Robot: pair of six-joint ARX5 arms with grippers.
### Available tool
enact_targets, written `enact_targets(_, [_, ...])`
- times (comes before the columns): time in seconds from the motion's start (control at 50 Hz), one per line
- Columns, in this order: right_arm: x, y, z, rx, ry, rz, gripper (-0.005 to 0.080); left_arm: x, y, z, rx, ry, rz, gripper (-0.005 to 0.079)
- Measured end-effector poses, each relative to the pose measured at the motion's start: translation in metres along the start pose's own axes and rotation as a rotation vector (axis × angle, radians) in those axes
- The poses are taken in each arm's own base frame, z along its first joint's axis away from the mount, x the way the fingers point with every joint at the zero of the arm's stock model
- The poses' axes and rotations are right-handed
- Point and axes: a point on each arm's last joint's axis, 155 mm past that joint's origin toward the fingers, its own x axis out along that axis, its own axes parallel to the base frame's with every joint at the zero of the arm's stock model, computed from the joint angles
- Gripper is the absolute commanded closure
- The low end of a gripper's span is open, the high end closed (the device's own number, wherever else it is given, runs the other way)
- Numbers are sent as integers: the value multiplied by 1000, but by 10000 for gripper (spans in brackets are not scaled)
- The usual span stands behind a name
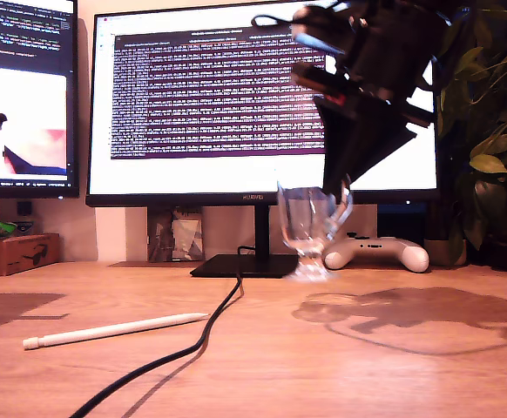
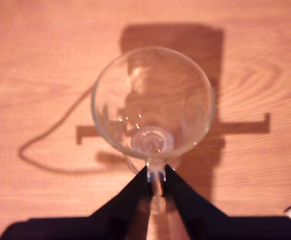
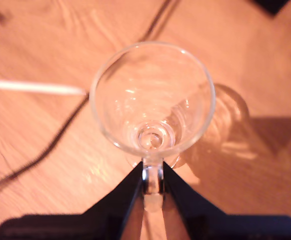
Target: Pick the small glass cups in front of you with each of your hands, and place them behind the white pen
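- Exterior view: second claw (image 1: pixel 336 187) descending from the top right, clamped on the second glass cup (image 1: pixel 310 228) at its handle side.
- Second glass cup upright, in front of the monitor stand (image 1: pixel 258 235), beyond the white pen (image 1: pixel 114 330) and to the exterior view's right of the black cable (image 1: pixel 203 335). Foot blurred; contact with the table (image 1: pixel 393 374) not determinable.
- White pen lying flat on the table, tip just beside the black cable.
- White game controller (image 1: pixel 377 253) on the table, just to the exterior view's right of the second glass cup.
- Second wrist view: second claw (image 3: pixel 153 170) closed on the handle of the second glass cup (image 3: pixel 152 95); white pen (image 3: pixel 35 87) and black cable (image 3: pixel 60 131) visible below and beside it.
- First wrist view: first claw (image 2: pixel 156 172) closed on the handle of the first glass cup (image 2: pixel 153 100), held upright over bare table (image 2: pixel 30 55), with the arm's shadow (image 2: pixel 170 45) beneath.
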Motion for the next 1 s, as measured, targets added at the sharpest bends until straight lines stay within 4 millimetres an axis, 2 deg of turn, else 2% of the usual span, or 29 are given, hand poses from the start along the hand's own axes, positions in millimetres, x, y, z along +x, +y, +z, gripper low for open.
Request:
enact_targets(0.18, [3, 15, 1, -31, 6, 23, 765, -19, -7, 13, 27, -88, -18, 767])
enact_targets(0.26, [10, 22, 8, -44, 14, 39, 765, -23, -10, 14, 36, -102, -24, 767])
enact_targets(0.36, [21, 29, 20, -59, 15, 49, 765, -24, -13, 14, 45, -104, -30, 767])
enact_targets(0.48, [30, 38, 26, -76, 30, 61, 765, -24, -19, 14, 57, -105, -44, 767])
enact_targets(0.86, [41, 72, 59, -163, 4, 98, 765, -36, -30, 19, 70, -150, -85, 767])
enact_targets(1.0, [48, 83, 62, -183, 8, 111, 765, -36, -32, 19, 71, -150, -95, 767])
